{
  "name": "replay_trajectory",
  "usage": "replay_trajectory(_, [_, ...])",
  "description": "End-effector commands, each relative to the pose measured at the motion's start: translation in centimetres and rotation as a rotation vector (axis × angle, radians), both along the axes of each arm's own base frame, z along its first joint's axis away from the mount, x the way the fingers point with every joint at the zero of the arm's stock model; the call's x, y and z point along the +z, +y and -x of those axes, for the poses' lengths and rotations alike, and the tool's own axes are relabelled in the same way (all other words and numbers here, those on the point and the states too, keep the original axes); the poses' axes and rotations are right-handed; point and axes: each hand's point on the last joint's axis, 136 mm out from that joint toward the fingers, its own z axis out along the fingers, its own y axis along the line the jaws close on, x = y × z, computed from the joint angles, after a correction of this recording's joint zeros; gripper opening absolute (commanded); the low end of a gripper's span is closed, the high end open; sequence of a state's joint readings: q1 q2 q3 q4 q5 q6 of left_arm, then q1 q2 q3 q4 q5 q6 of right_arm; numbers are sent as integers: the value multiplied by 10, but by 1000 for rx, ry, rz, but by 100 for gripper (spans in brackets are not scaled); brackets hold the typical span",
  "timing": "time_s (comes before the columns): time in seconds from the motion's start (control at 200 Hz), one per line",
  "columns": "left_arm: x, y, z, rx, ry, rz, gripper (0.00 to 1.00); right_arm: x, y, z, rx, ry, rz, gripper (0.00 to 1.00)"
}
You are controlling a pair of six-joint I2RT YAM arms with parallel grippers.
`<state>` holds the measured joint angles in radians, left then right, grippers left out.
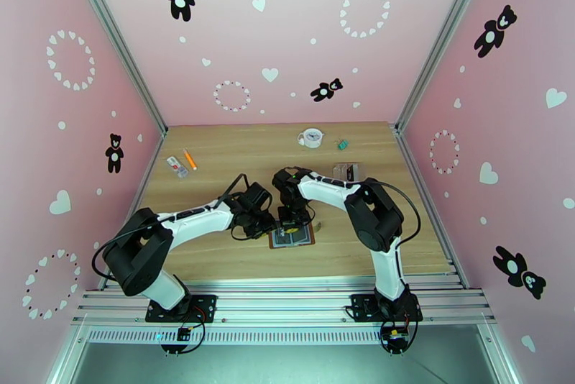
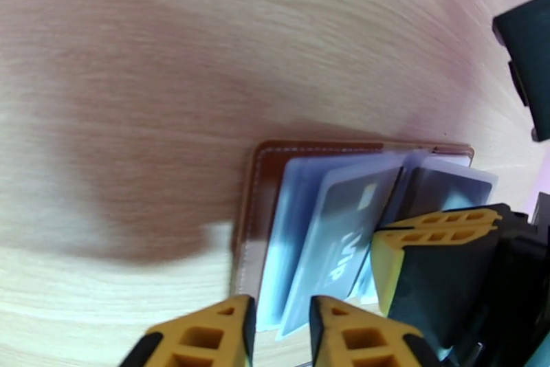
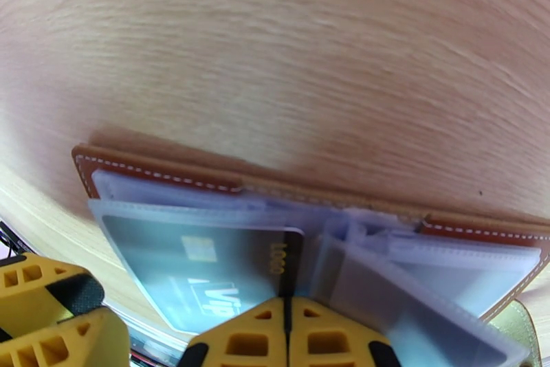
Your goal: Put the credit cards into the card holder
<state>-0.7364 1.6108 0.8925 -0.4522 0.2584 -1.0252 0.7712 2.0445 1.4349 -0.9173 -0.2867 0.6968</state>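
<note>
Brown leather card holder (image 3: 158, 172) lies open; the dark VIP card (image 3: 206, 265) runs lengthwise along it, right gripper (image 3: 285, 334) closed at its near edge (grip unconfirmed), left gripper (image 2: 278, 317) slightly parted alongside.

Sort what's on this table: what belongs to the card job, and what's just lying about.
Belongs to the job:
- brown card holder, lying open
- dark card in one of its clear sleeves

Just lying about:
- orange pen
- white packet beside it
- white round item
- small green item
- small brown box
</note>
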Motion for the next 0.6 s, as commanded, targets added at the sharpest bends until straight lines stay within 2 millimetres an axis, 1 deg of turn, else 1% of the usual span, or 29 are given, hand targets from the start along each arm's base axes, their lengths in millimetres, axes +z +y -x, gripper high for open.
replay_trajectory(0.0, [0, -11, 0, -24, 9, 20, 30, -14, -6, 6, 6, 26, 37, 3])
replay_trajectory(0.08, [-2, -12, 0, -27, 12, 20, 34, -13, -6, 6, 5, 27, 33, 3])
replay_trajectory(0.205, [-4, -16, -1, -43, 15, 22, 35, -11, -7, 5, 3, 25, 27, 3])
replay_trajectory(0.345, [-10, -20, -4, -52, 16, 25, 29, -10, -8, 5, -5, 29, 19, 3])
replay_trajectory(0.465, [-16, -23, -4, -54, 27, 30, 28, -10, -9, 5, -9, 31, 13, 2])
replay_trajectory(0.596, [-16, -26, -4, -59, 26, 38, 28, -10, -11, 5, -15, 34, 11, 2])
